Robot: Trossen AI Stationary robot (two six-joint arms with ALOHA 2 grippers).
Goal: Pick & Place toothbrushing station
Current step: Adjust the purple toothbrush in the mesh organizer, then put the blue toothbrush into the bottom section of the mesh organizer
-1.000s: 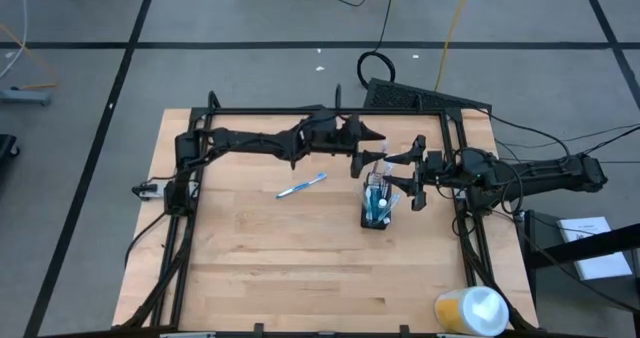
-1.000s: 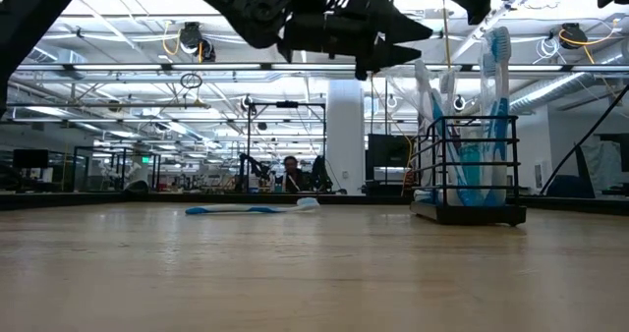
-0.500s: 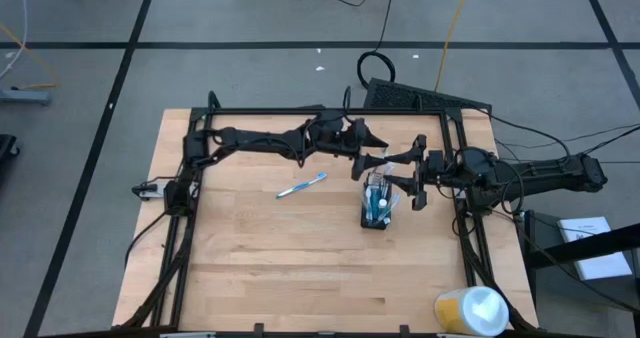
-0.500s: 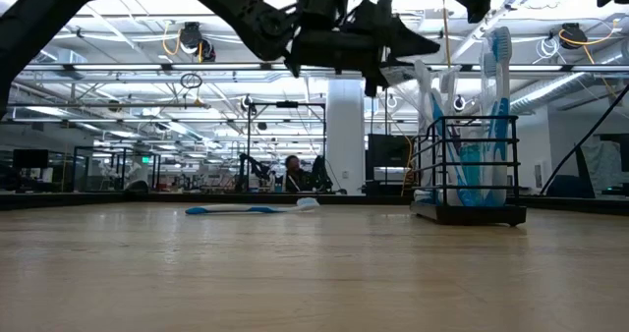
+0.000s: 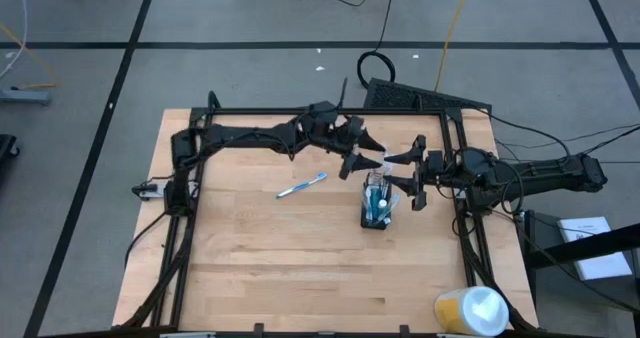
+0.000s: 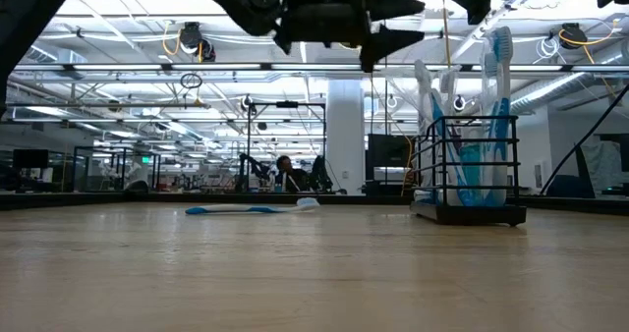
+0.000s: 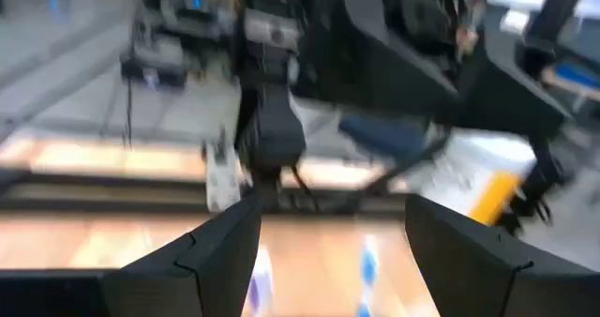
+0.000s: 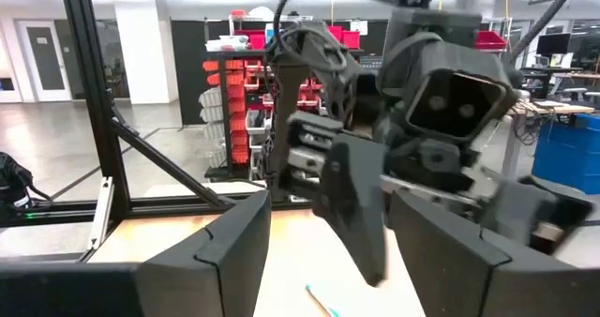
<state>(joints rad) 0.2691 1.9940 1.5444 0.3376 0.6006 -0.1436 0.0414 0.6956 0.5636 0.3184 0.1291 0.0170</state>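
The left gripper [image 5: 365, 158], a dark two-fingered claw of matte plastic and metal, hangs in the air with its fingers spread apart and nothing between them, just behind the small black wire-mesh rectangular cup [image 5: 377, 211]. In the low view that claw [image 6: 378, 23] sits well above the tabletop, higher than the brush heads. From its own wrist camera the two angular dark fingers [image 7: 230, 247] stand apart, blurred, with wood and a blue-and-white toothbrush showing between them.

The right gripper [image 5: 408, 176] faces it from the other side, near the cup's upper edge, its tapered, pointed fingers [image 8: 234, 237] parted too and empty (the other arm's claw fills most of what its camera sees).

The mesh cup [image 6: 469, 170] stands upright on the pale wooden table [image 5: 260, 258], towards the right-hand side, its thin wires forming an open cage. Several thin blue-and-white toothbrushes [image 6: 499, 77] poke up out of it, bristle heads uppermost, leaning at slight angles.

One more slim blue-and-white toothbrush [image 5: 302, 186] lies flat on the wood, well apart from the cup, on the left arm's side.

A yellow-and-white roll [image 5: 470, 309] sits at the near right corner of the table.
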